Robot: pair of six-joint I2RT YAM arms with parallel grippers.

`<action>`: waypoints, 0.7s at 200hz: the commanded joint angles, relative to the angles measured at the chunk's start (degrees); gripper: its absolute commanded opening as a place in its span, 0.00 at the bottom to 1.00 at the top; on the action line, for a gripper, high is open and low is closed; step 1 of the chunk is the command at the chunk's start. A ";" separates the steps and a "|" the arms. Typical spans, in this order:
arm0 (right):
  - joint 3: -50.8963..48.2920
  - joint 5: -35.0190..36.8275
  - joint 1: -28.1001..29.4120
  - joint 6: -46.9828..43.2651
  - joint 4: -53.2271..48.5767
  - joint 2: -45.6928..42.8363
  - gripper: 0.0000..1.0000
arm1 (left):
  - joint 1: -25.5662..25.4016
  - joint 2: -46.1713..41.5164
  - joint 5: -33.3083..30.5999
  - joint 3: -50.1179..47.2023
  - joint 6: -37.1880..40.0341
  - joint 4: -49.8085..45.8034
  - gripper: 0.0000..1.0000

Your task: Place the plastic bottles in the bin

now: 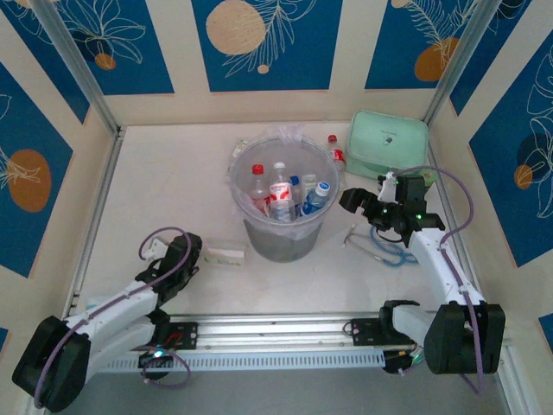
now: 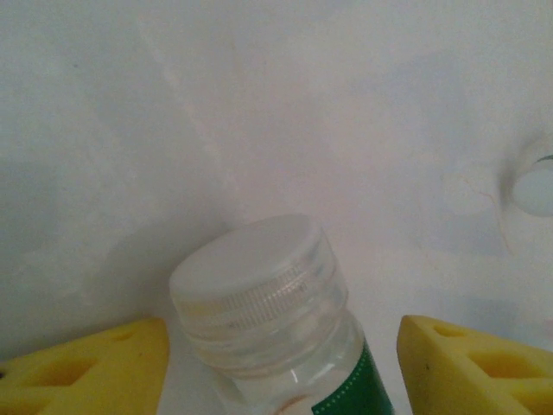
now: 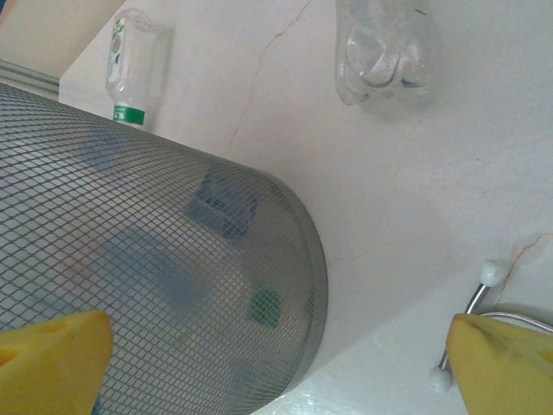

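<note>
Left wrist, white-capped bottle point(image 2: 259, 294) lying between jaws of wide-spread left pincer point(image 2: 281, 367)

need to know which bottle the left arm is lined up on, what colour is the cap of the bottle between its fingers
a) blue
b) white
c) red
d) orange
b: in the left wrist view, the bottle lying between the left arm's open fingers has a white ribbed cap.
</note>
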 commanded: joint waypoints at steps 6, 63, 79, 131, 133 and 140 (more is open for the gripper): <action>1.50 0.94 0.20 -1.34 -1.38 -0.99 0.99 | 0.41 -1.21 3.12 0.34 -0.39 4.04 0.60; 0.83 0.28 0.09 -0.98 -0.20 -0.91 0.99 | 1.50 -11.77 -0.59 7.06 7.07 -9.32 0.39; 0.80 0.05 0.08 -0.95 -0.06 -1.06 0.99 | 1.98 -13.59 -0.76 9.34 9.46 -10.96 0.36; 1.09 0.00 -0.39 -1.32 -0.93 -2.36 0.99 | 3.09 -13.27 -1.92 28.91 27.89 -16.57 0.24; 1.09 0.10 -0.42 -1.32 -0.92 -2.39 0.99 | 3.17 -12.97 -1.93 30.24 29.29 -16.93 0.24; 1.10 0.16 -0.43 -1.39 -1.07 -2.58 0.99 | 3.35 -11.73 -1.86 35.06 33.55 -18.43 0.23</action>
